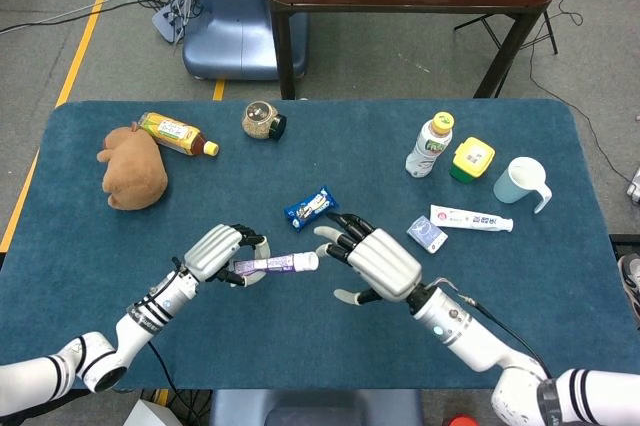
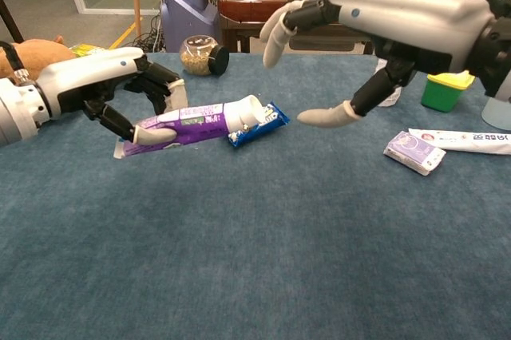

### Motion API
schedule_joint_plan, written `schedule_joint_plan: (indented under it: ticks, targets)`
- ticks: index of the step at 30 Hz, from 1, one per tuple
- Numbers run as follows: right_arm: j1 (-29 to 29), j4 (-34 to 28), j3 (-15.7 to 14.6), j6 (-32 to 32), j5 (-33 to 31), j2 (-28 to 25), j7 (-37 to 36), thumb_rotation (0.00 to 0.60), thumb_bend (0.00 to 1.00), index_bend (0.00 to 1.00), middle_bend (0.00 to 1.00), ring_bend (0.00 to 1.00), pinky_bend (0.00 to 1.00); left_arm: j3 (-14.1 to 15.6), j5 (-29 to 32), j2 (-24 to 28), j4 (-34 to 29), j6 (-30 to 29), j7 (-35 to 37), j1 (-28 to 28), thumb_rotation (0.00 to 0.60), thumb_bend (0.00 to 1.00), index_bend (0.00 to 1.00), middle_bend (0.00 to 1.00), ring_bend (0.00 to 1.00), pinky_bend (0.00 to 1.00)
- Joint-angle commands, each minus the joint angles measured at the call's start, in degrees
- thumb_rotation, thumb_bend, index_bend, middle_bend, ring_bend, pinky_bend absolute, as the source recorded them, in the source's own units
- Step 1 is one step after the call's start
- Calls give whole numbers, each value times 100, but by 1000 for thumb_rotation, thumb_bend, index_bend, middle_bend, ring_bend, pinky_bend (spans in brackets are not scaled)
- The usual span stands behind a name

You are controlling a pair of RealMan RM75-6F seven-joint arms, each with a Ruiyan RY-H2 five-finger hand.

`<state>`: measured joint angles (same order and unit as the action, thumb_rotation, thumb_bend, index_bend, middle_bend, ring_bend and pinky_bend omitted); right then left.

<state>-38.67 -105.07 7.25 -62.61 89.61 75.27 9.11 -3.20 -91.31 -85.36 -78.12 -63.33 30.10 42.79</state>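
My left hand [image 1: 222,253] [image 2: 104,85] holds a purple tube with a white cap [image 1: 275,264] [image 2: 196,121] a little above the blue table, pinched between thumb and fingers, cap end pointing toward my right hand. My right hand [image 1: 375,261] [image 2: 391,17] hovers just right of the cap, fingers spread, holding nothing and clear of the tube. A blue snack packet [image 1: 311,206] [image 2: 263,124] lies on the cloth just behind the tube's cap.
Toward the right lie a small purple-white box [image 1: 427,234] [image 2: 413,152] and a toothpaste tube [image 1: 472,218]. Further back stand a bottle [image 1: 429,145], a yellow-green container [image 1: 471,158] and a light-blue mug [image 1: 521,184]. A plush toy [image 1: 135,169], a tea bottle [image 1: 177,133] and a jar [image 1: 263,120] are at the left.
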Motion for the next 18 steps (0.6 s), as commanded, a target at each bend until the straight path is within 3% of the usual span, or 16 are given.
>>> schedule_joint_plan:
  ticks: [1, 5, 18]
  targets:
    - [111, 43, 69, -204, -93, 99, -801, 536, 121, 144, 98, 27, 67, -19, -2, -10, -27, -38, 18, -8, 600, 401, 598, 645, 446, 376]
    - [74, 190, 173, -156, -322, 412, -1609, 511, 12, 1, 6, 0, 0, -75, 67, -28, -89, -47, 63, -8, 600, 401, 598, 650, 447, 377]
    - [-192, 1034, 415, -73, -393, 1377, -3256, 470, 0, 0, 0, 0, 0, -276, 262, -134, -195, -85, 112, -1, 600, 401, 601, 657, 449, 385]
